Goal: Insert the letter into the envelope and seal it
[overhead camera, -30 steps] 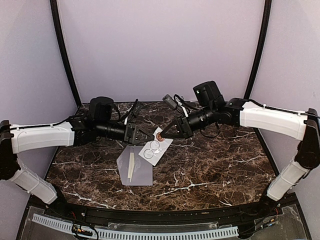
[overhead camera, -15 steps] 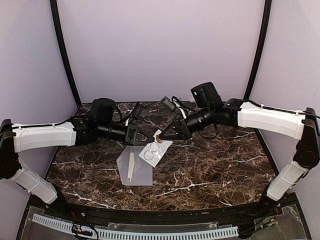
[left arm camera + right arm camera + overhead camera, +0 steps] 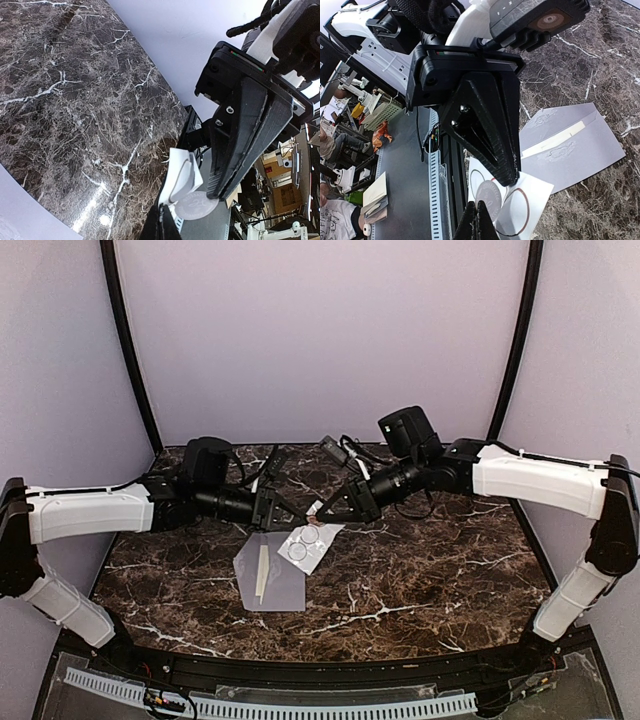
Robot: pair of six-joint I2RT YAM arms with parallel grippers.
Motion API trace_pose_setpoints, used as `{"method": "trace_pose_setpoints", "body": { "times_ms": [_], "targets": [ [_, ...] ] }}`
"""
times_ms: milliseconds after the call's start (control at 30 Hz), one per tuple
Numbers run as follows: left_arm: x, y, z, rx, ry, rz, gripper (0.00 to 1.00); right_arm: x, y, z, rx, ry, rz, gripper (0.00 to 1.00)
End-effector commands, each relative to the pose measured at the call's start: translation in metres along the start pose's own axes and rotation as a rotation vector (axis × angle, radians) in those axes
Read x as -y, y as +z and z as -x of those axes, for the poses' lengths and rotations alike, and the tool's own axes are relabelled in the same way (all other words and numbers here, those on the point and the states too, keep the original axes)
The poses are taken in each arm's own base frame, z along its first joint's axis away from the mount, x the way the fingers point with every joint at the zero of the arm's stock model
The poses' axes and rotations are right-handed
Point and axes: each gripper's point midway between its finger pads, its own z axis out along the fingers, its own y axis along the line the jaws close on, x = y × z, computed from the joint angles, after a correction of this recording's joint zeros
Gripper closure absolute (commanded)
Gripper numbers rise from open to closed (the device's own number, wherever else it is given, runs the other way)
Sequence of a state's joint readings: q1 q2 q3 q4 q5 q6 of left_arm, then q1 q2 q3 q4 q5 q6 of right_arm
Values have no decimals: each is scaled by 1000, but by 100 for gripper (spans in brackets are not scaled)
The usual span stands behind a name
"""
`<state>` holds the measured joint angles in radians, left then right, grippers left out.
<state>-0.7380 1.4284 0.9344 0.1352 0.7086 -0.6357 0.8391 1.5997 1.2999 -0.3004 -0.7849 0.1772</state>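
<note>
The envelope (image 3: pixel 270 582) lies flat on the table (image 3: pixel 430 580), below both tools. Our left tool (image 3: pixel 291 512) is closed, apparently pinching the sheet (image 3: pixel 308 545) by its far edge; we should hold it steady. Our right tool (image 3: pixel 322 510), closed on a round sticker (image 3: pixel 489 196), should peel slowly and low, so the sticker neither tears nor folds.

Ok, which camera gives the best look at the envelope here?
Top external: the envelope lies flat on the table, almost its whole outline visible. The right wrist shows most of it, one end hidden behind the left gripper. The left wrist catches only a pale corner, probably it.
</note>
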Motion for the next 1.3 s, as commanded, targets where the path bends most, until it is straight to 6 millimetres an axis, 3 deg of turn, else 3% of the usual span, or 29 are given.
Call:
{"method": "trace_pose_setpoints", "body": {
  "times_ms": [0,400,467,533,600,633,667,700,833,933,1100,1267],
  "targets": [
    [2,1,7,10,-6,9,100,-11,-3,15,33,-50,13,100],
    [-14,-3,6,28,-30,62,100,-14,-7,19,66,-54,12,100],
    [-30,-11,8,58,-40,128,100,-13,-9,21,77,-51,0,100],
    [-52,-29,11,107,-78,201,100,-13,-11,24,98,-52,-12,100],
    [-86,-57,7,183,-157,278,100,-13,-14,27,123,-51,-24,100],
    [-96,-82,22,273,-171,301,100,-12,-16,27,135,-49,-28,100],
    [-113,-92,14,299,-222,330,100,-12,-17,27,146,-47,-30,100],
    [-120,-115,25,381,-226,351,100,-12,-18,27,158,-48,-29,100],
    [-170,-168,16,516,-327,534,100,-10,-21,27,183,-41,-45,100],
    [-204,-202,-1,572,-422,636,100,-8,-21,25,196,-34,-48,100],
    [-237,-226,-32,618,-518,741,100,-5,-21,25,224,-29,-54,100],
    [-256,-238,-44,629,-556,829,100,-2,-20,22,230,-25,-60,100]
  ]
}}
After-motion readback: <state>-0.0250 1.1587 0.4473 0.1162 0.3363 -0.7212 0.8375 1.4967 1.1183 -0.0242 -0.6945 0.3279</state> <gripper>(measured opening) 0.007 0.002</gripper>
